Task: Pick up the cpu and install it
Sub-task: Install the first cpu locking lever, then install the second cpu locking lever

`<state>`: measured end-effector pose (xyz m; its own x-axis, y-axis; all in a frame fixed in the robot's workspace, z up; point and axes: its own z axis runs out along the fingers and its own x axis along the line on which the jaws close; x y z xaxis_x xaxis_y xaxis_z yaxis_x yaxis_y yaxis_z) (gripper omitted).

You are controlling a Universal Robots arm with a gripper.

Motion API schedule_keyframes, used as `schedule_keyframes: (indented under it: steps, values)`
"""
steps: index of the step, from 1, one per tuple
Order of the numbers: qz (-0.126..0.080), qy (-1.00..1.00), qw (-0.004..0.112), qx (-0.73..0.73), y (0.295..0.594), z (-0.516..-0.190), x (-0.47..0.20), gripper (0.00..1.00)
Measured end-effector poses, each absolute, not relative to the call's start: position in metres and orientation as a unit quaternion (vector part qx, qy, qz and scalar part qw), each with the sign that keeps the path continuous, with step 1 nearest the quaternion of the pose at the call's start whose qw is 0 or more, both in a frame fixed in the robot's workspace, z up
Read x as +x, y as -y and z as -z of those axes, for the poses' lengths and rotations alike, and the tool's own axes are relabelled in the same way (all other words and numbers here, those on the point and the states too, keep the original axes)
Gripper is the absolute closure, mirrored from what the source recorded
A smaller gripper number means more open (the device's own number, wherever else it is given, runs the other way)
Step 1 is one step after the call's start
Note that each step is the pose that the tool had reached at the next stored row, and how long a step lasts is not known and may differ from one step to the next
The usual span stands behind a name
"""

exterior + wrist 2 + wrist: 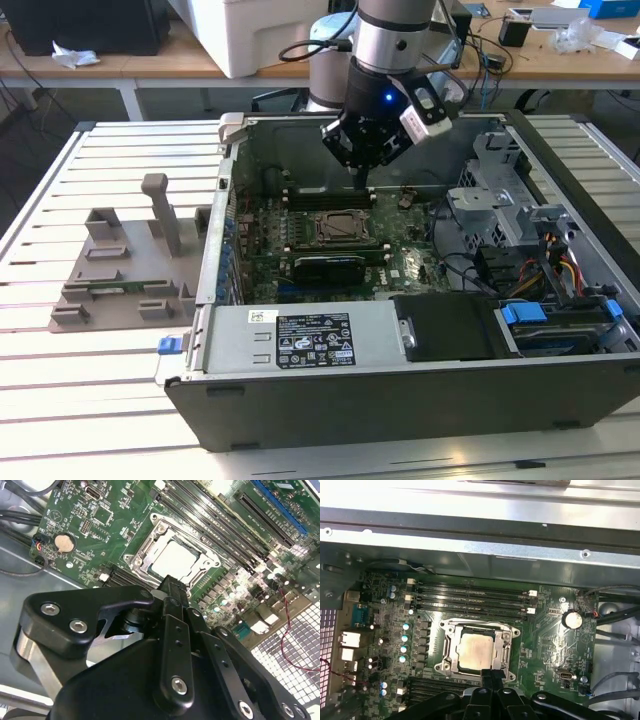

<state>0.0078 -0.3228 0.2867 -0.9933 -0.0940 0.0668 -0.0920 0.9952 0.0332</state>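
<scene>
Hovering over the open computer case [400, 400], the gripper [362, 178] hangs above the back part of the green motherboard [550, 645]. Fingers [172, 592] look pressed together to a narrow tip, nothing between them as far as I can see. The cpu [474, 650] already lies flat inside the metal socket frame [450, 655], silvery top up, seated square from what both wrist views show. In the second wrist view the fingertip sits just short of the socket's near edge, above it, not touching the chip. So my read: the placing step is done or very nearly so, and the arm is parked just beside the socket. Can't tell whether the frame is latched down; a retention lever isn't clear to me. Any further move near the socket would call for a straight vertical path, since the fingers are close to the frame rim and a sideways nudge could skew the chip. Around it: black memory slots [470, 600] on the far side of the socket, a second bank on the near side, a coin battery [571, 619], a row of capacitors [405, 640], loose cables [470, 270] and the drive cage [500, 190] toward the exterior view's right. Grey plastic fixture [120, 270] sits on the slatted tabletop [60, 380] at the exterior view's left, well apart from the case. Nothing blocks the socket itself.
</scene>
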Motion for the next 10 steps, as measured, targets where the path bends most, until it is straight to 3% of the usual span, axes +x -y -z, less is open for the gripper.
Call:
schedule_keyframes:
  steps: [10]
  values:
    - [0.015, 0.998, 0.034, 0.047, 0.3290, -0.2866, 0.0067, 0.89]
